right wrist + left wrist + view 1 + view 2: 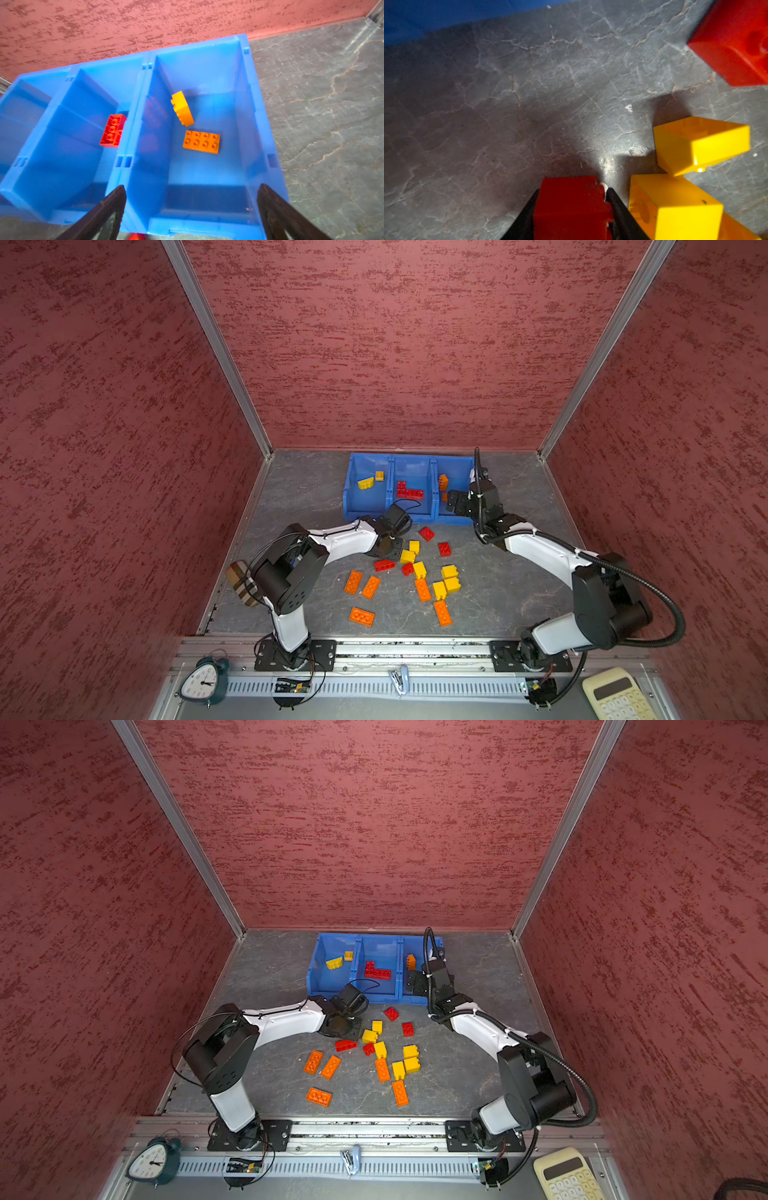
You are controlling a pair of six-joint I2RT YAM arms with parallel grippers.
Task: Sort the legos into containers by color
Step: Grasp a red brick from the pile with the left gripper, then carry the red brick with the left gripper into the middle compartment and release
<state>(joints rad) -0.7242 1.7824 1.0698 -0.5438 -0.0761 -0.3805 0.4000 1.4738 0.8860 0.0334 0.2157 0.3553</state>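
counter, near part: five long orange bricks lie flat, studs up, scattered.
counter, middle: yellow bricks in a loose bunch. A long red piece and a small red piece sit among them. Two red squares lie toward the bins.
left tool: low at the far left side of that bunch. Its fingers are closing on both sides of a red brick, not yet pinching it. Two yellow ones sit just beside one finger. In both top views the tool hides this brick.
bins: three, blue, joined in a row beyond the loose bricks.
left bin: two yellow pieces.
middle bin: red pieces forming an L.
right bin: one flat orange brick, studs up. A tilted orange brick stands on edge near the divider.
right tool: spread wide with nothing between its fingers, over the near end of the right bin. Both orange bricks lie ahead of the fingertips, apart from them.
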